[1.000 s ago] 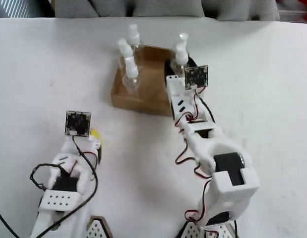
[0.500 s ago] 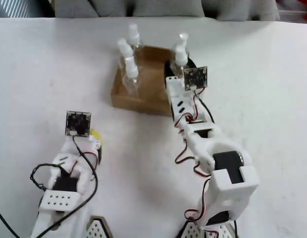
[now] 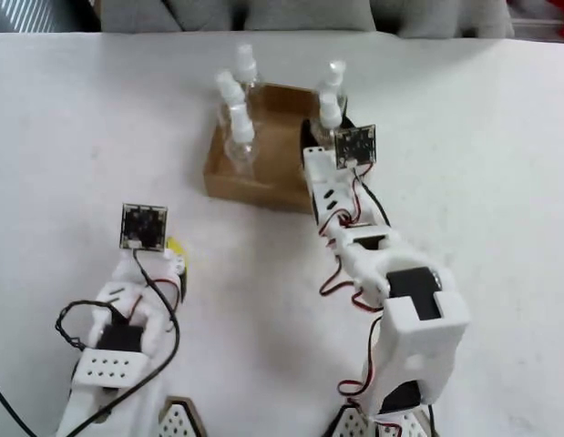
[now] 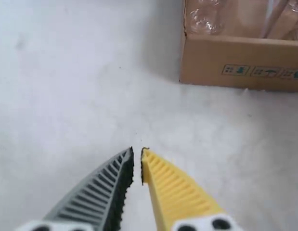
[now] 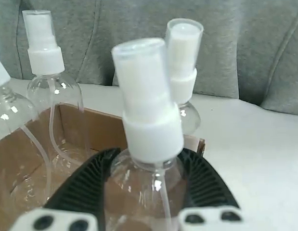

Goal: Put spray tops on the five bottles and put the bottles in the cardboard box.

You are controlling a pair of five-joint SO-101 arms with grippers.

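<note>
The cardboard box (image 3: pixel 263 177) lies at mid-table with three clear spray-topped bottles (image 3: pixel 239 127) standing in its left part. My right gripper (image 3: pixel 325 123) is at the box's right edge, shut on a clear bottle (image 5: pixel 149 187) whose white spray top (image 5: pixel 146 96) is on and upright. Another capped bottle (image 5: pixel 183 62) stands just behind it at the far right corner; whether it stands inside the box I cannot tell. My left gripper (image 4: pixel 137 153) hovers low over bare table, shut and holding nothing, well short of the box (image 4: pixel 240 62).
White tabletop (image 3: pixel 482 182) spreads wide on both sides of the box. Grey cushions (image 5: pixel 245 43) run along the far edge. The right arm's red and black wires (image 3: pixel 341 273) hang beside its links.
The right arm has shifted slightly left toward the box with the bottle still in its gripper. The left arm has kept still.
</note>
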